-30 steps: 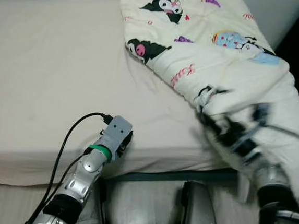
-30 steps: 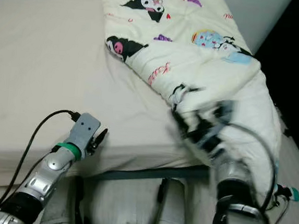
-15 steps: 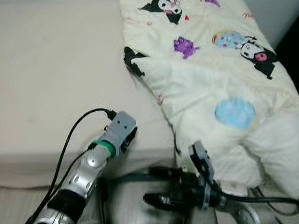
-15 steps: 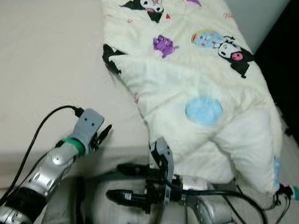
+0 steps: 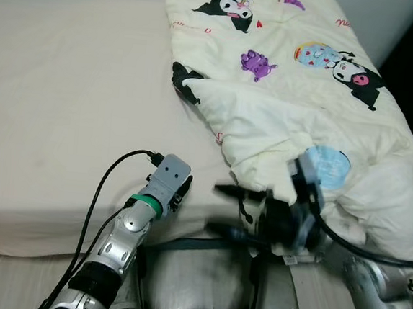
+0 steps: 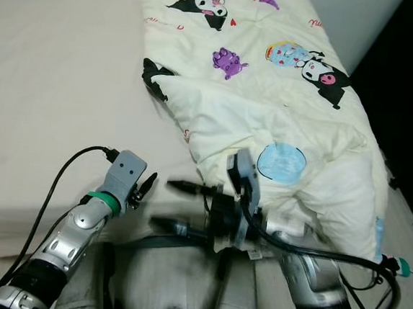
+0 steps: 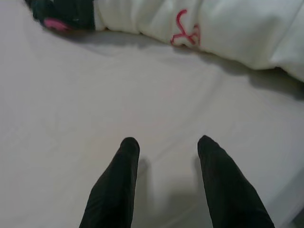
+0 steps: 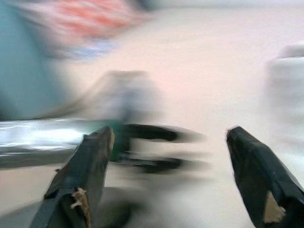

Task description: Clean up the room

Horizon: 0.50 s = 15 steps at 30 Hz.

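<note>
Nearest the camera, the robot's own grey legs stand against the front edge of the bed. The left end effector rests low over the bare sheet near that edge; the left wrist view shows its two black fingers parted with nothing between them, and the folded hem of the quilt lying a little way ahead of them. The right end effector is level with it and points across toward the left arm, blurred by motion. Its fingers are spread wide in the right wrist view and hold nothing, with the silver left arm smeared beyond them.

Just behind the right arm lies the cartoon-print quilt, cream with dark and purple characters and a pale blue round patch near its front. It is heaped on the right side of the bed, its near corner folded back on itself and its right flank drooping over the mattress edge. It runs from the front edge up toward the far end of the bed.

Farther back and to the left, the beige sheet lies fairly flat and uncovered.

As a judgement, the tidying is at an early stage: the quilt is bunched to one side rather than spread, neither end effector has a hold on it, and drawing it out across the bare half looks like the work left.
</note>
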{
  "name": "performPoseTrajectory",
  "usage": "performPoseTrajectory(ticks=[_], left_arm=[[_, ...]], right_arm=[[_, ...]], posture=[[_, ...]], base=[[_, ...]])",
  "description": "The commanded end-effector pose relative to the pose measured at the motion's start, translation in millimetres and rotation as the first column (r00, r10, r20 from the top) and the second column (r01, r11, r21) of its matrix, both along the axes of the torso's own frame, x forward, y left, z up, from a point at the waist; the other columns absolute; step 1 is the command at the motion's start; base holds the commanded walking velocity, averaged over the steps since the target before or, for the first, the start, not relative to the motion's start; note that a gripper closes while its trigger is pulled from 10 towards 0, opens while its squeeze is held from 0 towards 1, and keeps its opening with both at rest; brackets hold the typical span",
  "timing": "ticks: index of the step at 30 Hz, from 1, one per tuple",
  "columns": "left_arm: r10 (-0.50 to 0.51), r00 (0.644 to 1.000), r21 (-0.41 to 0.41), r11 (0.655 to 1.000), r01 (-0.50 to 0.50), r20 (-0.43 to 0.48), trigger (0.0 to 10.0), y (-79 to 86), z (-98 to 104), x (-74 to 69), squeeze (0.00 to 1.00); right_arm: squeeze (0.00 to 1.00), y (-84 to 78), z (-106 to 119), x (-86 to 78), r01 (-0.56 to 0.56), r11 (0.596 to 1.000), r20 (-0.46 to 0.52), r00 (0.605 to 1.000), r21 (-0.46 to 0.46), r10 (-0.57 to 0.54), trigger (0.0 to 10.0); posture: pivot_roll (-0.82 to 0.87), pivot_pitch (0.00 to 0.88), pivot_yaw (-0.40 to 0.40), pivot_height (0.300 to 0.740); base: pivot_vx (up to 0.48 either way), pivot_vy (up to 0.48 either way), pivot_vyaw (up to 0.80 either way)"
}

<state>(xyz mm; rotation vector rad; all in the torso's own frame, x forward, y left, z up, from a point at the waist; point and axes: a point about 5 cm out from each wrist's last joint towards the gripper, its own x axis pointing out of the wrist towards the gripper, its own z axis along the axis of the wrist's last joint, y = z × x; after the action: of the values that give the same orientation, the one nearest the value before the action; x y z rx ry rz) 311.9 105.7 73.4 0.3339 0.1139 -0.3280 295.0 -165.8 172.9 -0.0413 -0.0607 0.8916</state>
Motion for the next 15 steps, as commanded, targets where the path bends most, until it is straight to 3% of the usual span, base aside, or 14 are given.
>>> performPoseTrajectory(ticks=[1,2,3,4,6,7,8,9,11,12,13,15], left_arm=[[0.012,0.999,0.013,1.0,-0.011,-0.034,10.0,3.3,-8.0,-3.4,0.0],[0.013,0.999,0.014,1.0,-0.013,-0.035,10.0,4.1,-8.7,-4.2,0.0],[0.013,0.999,0.014,1.0,-0.013,-0.035,10.0,4.1,-8.7,-4.2,0.0],[0.015,0.999,0.015,1.0,-0.014,-0.037,10.0,4.6,-9.4,-4.9,0.0],[0.016,0.999,0.016,1.0,-0.015,-0.04,10.0,5.1,-10.5,-6.1,0.0],[0.016,0.999,0.016,1.0,-0.015,-0.04,10.0,5.1,-10.5,-6.1,0.0],[0.015,0.999,0.016,1.0,-0.014,-0.041,10.0,4.9,-10.8,-6.4,0.0],[0.013,0.999,0.017,1.0,-0.012,-0.041,10.0,4.3,-11.1,-6.9,0.0],[0.011,0.999,0.017,1.0,-0.011,-0.042,10.0,3.9,-11.3,-7.1,0.0],[0.011,0.999,0.018,1.0,-0.01,-0.042,10.0,3.8,-11.8,-7.4,0.0],[0.011,0.999,0.018,1.0,-0.01,-0.042,10.0,3.8,-11.8,-7.4,0.0],[0.013,0.999,0.019,1.0,-0.012,-0.045,10.0,4.3,-13.1,-8.0,0.0]], right_arm=[[0.0,-7.8,-8.4,1.3,0.078,0.996,0.011,0.997,-0.037,-0.078,10.0],[0.0,-29.0,-5.0,12.7,0.252,0.964,0.089,0.966,-0.085,-0.245,10.0],[0.0,-29.0,-5.0,12.7,0.252,0.964,0.089,0.966,-0.085,-0.245,10.0],[0.0,-51.0,2.3,19.8,0.408,0.909,0.158,0.906,-0.081,-0.393,10.0],[0.0,-97.4,17.3,19.7,0.668,0.743,0.234,0.727,-0.028,-0.645,10.0],[0.0,-97.4,17.3,19.7,0.668,0.743,0.234,0.727,-0.028,-0.645,10.0],[0.0,-111.8,19.3,17.0,0.73,0.684,0.235,0.666,-0.011,-0.708,10.0],[0.0,-122.5,16.8,12.8,0.763,0.647,0.212,0.634,-0.01,-0.744,10.0],[0.0,-127.9,13.7,9.2,0.774,0.634,0.168,0.622,0.017,-0.764,10.0],[0.0,-132.8,9.4,3.9,0.79,0.608,0.104,0.6,0.08,-0.793,10.0],[0.0,-132.8,9.4,3.9,0.79,0.608,0.104,0.6,0.08,-0.793,10.0],[0.0,-141.0,-5.2,-9.2,0.825,0.521,-0.021,0.538,0.219,-0.842,10.0]], posture=[[-0.02,0.071,0.061,0.535],[-0.02,0.07,0.058,0.535],[-0.02,0.07,0.058,0.535],[-0.02,0.07,0.056,0.535],[-0.02,0.071,0.057,0.535],[-0.02,0.071,0.057,0.535],[-0.02,0.069,0.059,0.535],[-0.02,0.069,0.057,0.535],[-0.02,0.069,0.057,0.535],[-0.02,0.07,0.052,0.535],[-0.02,0.07,0.052,0.535],[-0.03,0.071,0.051,0.535]], base=[[0.0,0.0,0.0],[0.0,0.0,0.0],[0.0,0.0,0.0],[0.0,0.0,0.0],[0.0,0.0,0.0],[0.0,0.0,0.0],[0.0,0.0,0.0],[0.0,0.0,0.0],[0.0,0.0,0.0],[0.0,0.0,0.0],[0.0,0.0,0.0],[0.0,0.0,0.0]])
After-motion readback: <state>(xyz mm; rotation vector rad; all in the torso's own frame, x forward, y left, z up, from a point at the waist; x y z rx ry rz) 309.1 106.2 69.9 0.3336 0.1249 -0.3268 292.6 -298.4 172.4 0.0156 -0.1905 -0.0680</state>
